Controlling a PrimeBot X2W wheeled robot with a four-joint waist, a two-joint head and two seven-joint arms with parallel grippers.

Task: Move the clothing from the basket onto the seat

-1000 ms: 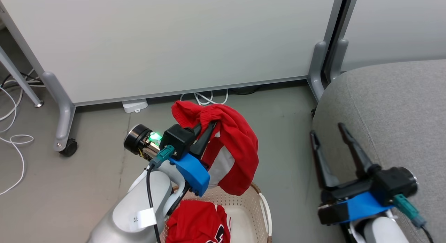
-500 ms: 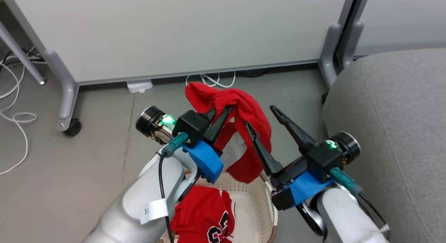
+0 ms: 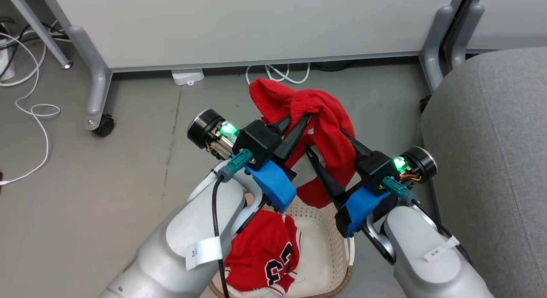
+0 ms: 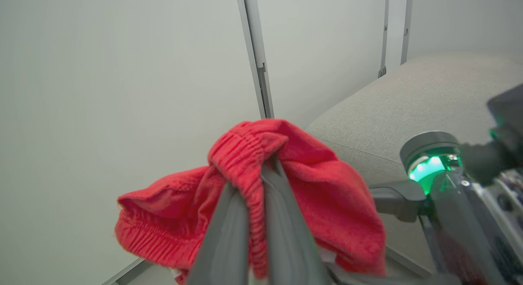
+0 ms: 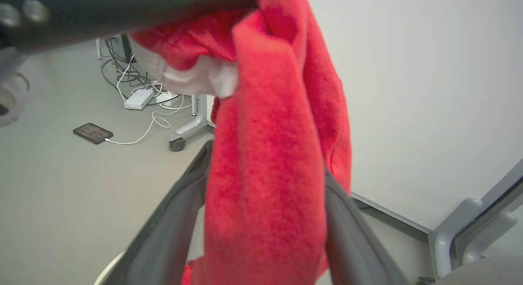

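A grey floor (image 3: 128,182) runs back to white partition panels (image 3: 256,24) on castors, with loose cables (image 3: 277,73) at their foot. Above the floor, clear of the basket, one red garment (image 3: 324,114) hangs in the air, bunched at its ribbed band. The left end effector (image 3: 299,118) has that band pinched, its two fingers pressed together on the fabric. The right end effector (image 3: 324,142) stands spread wide, one finger on each side of the hanging fold. The right wrist view shows the fold passing between the fingers without being squeezed. Below, the basket (image 3: 337,255) holds the second piece, a red jersey (image 3: 265,255) with black numbers. The seat (image 3: 491,140) lies to the right, well apart from the lifted cloth.

The step in hand looks like passing the first garment from the left end effector to the right one. Next, the right fingers would need to close on the fold. The left fingers would then let go, and the right arm alone would carry the garment to the seat. The jersey is not yet fetched.
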